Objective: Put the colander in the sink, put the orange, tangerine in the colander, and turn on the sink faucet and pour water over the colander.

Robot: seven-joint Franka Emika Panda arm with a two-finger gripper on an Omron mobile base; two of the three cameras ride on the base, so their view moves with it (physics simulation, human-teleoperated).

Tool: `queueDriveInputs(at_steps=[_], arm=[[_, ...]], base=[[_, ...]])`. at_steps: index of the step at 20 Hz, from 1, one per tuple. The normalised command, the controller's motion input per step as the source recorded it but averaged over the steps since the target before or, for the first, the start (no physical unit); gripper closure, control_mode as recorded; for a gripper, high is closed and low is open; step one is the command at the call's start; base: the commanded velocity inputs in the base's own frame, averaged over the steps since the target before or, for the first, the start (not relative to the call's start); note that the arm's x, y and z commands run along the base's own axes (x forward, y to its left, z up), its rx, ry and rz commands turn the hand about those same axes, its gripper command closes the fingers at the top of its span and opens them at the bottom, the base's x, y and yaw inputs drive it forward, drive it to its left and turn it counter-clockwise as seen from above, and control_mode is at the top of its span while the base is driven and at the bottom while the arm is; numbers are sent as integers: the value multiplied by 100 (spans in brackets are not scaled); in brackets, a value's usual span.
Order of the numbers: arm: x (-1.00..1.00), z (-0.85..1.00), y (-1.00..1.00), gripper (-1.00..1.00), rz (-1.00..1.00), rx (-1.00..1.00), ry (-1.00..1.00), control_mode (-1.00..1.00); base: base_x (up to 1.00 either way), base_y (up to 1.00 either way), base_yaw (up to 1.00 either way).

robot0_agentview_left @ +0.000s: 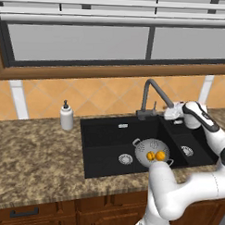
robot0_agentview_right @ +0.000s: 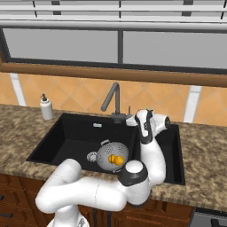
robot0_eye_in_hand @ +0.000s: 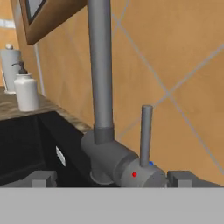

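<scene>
Claw (robot0_eye_in_hand: pixel 112 178): jaws spread wide and holding nothing; in the hand view the two dark finger tips stand one on each side of the faucet's base, and the upright lever rises between them without touching either tip.
Claw's place: at the back rim of the sink, just beside the faucet base; in the left base view the white hand (robot0_agentview_left: pixel 175 112) sits right of the faucet, above the divider between the basins.
Sink faucet (robot0_agentview_left: pixel 152 95): dark grey gooseneck, mounted behind the sink at the middle, spout angled out toward the right; its tip is in plain view.
Lever (robot0_eye_in_hand: pixel 146 133): thin grey rod standing upright on the faucet's side body, with a red dot and a blue dot below it.
Sink (robot0_agentview_left: pixel 104 139): black, two basins, set into the bench; a round steel drain (robot0_agentview_left: pixel 125 158) shows in the left basin and another in the right.
Colander (robot0_agentview_left: pixel 148 149): grey, dotted with holes, resting in the left basin near its front right corner, just right of the drain.
Fruit (robot0_agentview_left: pixel 155 155): two orange balls side by side inside the colander; which is the orange and which the tangerine, cannot tell.
Soap bottle (robot0_agentview_left: pixel 66 116): white pump bottle, upright on the bench left of the sink, near the wall.
Bench (robot0_agentview_left: pixel 34 152): speckled brown stone, around the sink.
</scene>
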Motion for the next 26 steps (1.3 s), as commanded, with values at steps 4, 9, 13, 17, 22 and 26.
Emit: queueDriveInputs(at_steps=[4, 9, 13, 17, 22, 26], arm=[[28, 17, 15, -100, -29, 4, 0, -100], [3, 4, 25, -100, -9, 7, 0, -100], [-13, 0, 11, -100, 0, 1, 0, -100], [28, -7, 4, -100, 0, 0, 0, -100], [53, -6, 1, -100, -5, 0, 0, -100], [37, -4, -8, -100, -3, -1, 0, -100]], base=[[0, 0, 0], [0, 0, 0], [0, 0, 0], [0, 0, 0], [0, 0, 0], [0, 0, 0]])
